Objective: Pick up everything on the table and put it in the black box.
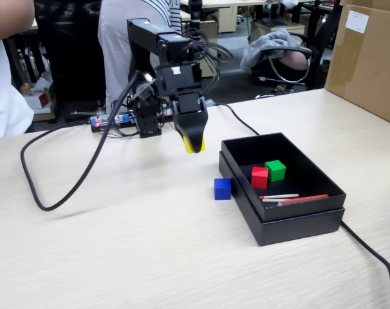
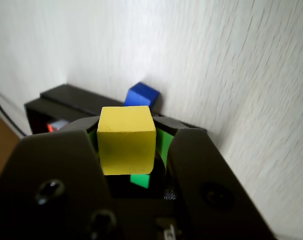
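Note:
My gripper (image 1: 194,145) hangs above the table, left of the black box (image 1: 298,222), and is shut on a yellow cube (image 1: 192,145). In the wrist view the yellow cube (image 2: 127,140) sits clamped between the two black jaws of the gripper (image 2: 127,142). A blue cube (image 1: 222,188) rests on the table just outside the box's left wall; it also shows in the wrist view (image 2: 141,95). Inside the box lie a red cube (image 1: 260,177), a green cube (image 1: 275,170) and separate white and orange-red sticks.
A thick black cable (image 1: 73,187) loops across the table left of the arm. Another cable (image 1: 375,257) runs from the box to the front right. A cardboard box (image 1: 369,58) stands at the far right. People and chairs are behind the table.

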